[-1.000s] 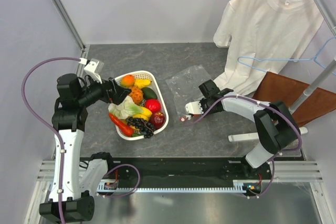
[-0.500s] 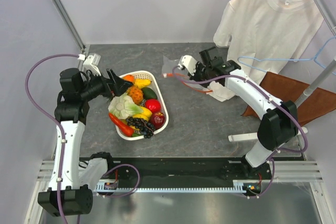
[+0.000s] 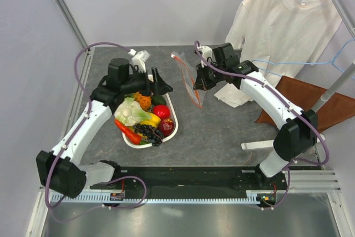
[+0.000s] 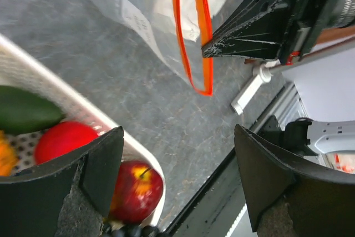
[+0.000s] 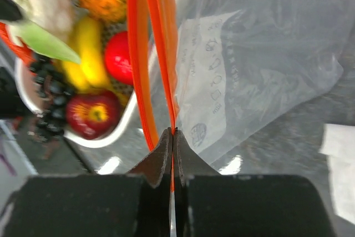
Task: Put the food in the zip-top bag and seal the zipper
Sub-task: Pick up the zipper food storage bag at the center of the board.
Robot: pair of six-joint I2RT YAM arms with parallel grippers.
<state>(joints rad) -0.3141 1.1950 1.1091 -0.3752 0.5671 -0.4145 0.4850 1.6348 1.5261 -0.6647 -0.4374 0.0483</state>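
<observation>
just right of the basket (image 3: 173, 116), your right hand (image 3: 198, 83) is clamped on the zipper (image 5: 148, 54), and the zip-top bag (image 3: 187, 76) hangs from it. over the basket's far rim, your left hand (image 3: 159, 85) gapes wide, holding nothing. the food (image 3: 141, 117) lies in the basket.

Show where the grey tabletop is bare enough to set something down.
Widest: grey tabletop between the white mesh basket's right rim and the white bar. The far-left corner behind the left arm. Crowded: around the basket, where the left gripper hovers and the clear zip-top bag hangs, and far right by the white T-shirt and brown board.
</observation>
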